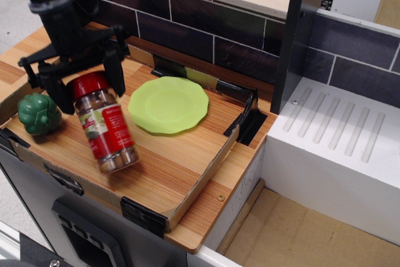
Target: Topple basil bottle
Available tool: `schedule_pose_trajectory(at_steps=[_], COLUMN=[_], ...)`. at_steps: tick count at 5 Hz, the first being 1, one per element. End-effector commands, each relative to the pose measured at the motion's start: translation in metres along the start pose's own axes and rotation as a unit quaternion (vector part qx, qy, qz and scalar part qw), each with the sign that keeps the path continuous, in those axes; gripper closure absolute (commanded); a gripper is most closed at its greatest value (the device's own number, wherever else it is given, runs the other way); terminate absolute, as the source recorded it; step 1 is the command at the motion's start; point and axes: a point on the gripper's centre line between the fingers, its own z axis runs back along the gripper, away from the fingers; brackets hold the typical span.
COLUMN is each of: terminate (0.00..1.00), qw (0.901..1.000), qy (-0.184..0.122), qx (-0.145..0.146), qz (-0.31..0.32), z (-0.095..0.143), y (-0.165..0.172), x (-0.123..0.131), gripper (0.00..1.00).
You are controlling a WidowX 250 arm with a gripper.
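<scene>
I see the claw (pixel 85 78) spread wide over the left part of the counter (pixel 169 173), gripping the bottle, its 2 black fingers (pixel 115 65) pointing down on either side of the bottle's red cap. The bottle (pixel 104 123) hangs from the claw near the counter's front-left edge, leaning a little with its bottom toward the front edge and the cap toward the claw. Its red label faces me and brownish contents show at the top and bottom of the clear jar. A dark-green pepper (pixel 39 114) sits at the left corner, just beside the left finger and apart from the bottle. A lime-green plate (pixel 169 104) lies flat toward the back edge, to the right of the bottle and clear of it.
</scene>
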Motion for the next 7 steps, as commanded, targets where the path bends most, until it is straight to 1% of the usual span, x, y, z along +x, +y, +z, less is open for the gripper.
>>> schedule_pose_trajectory(at_steps=[1, 2, 3, 4, 5, 6, 7], terminate=[0.0, 0.0, 0.0, 0.0, 0.0, 0.0, 0.0], qw=[0.9979, 0.9967, 0.9954, 0.995, 0.9936, 0.9929, 0.9939], qy=[-0.057, -0.071, -0.08, -0.079, -0.083, -0.081, -0.075], qx=[0.006, 0.002, 0.009, 0.017, 0.031, 0.042, 0.044], qz=[0.029, 0.04, 0.052, 0.059, 0.071, 0.076, 0.068], z=[0.012, 0.012, 0.01, 0.007, 0.006, 0.009, 0.013], y=[-0.01, -0.016, -0.022, -0.021, -0.017, -0.013, -0.013], x=[0.036, 0.047, 0.065, 0.071, 0.075, 0.075, 0.071], gripper=[1.0, 1.0, 1.0, 1.0, 0.0, 0.0, 0.0])
